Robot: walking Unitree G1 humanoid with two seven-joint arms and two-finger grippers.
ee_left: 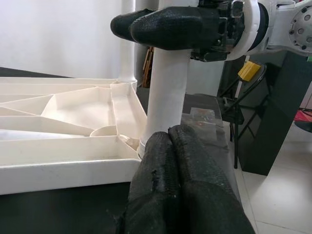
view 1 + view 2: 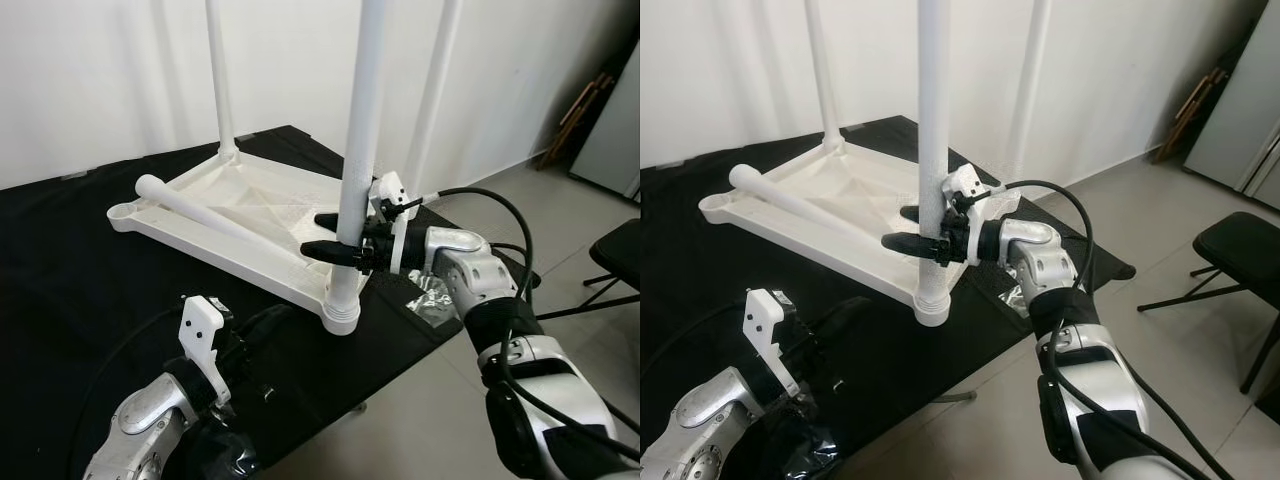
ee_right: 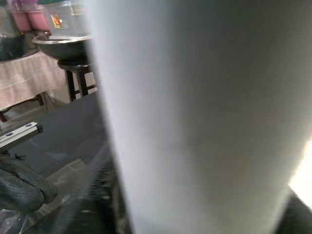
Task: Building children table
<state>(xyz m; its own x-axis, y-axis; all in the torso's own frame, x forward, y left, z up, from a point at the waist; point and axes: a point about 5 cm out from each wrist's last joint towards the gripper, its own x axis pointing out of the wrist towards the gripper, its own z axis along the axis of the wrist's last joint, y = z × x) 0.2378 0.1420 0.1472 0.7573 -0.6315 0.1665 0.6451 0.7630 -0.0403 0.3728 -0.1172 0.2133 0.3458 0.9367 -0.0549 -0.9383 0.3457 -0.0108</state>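
Three legs stand upright in the corners of the upturned white tabletop (image 2: 250, 215), which lies on a black cloth (image 2: 70, 260) on a table. A fourth leg (image 2: 195, 212) lies loose across the tabletop's ribbed underside, not yet fitted.

The right gripper (image 2: 335, 237) reaches in from the side with its jaws clenched around the near leg (image 2: 360, 130), one finger on each side, a little above the socket (image 2: 342, 310) at the tabletop's front corner. The left gripper (image 1: 180, 161) rests low on the cloth just before that corner, jaws pressed together and grasping nothing, pointing at the leg's base.

As I judge it, this leg is being seated or tightened in its socket.

Risks from here:
- The grip is low on a tall leg, so a sideways pull could lever the light tabletop and slide or tip it, since nothing pins it down.
- Smooth round plastic may let the fingers slip when twisting, leaving the leg loose.
- If the tabletop tilts, the loose leg could roll off onto the cloth.
- The right arm's cable (image 2: 520, 225) hangs near the leg and might snag.
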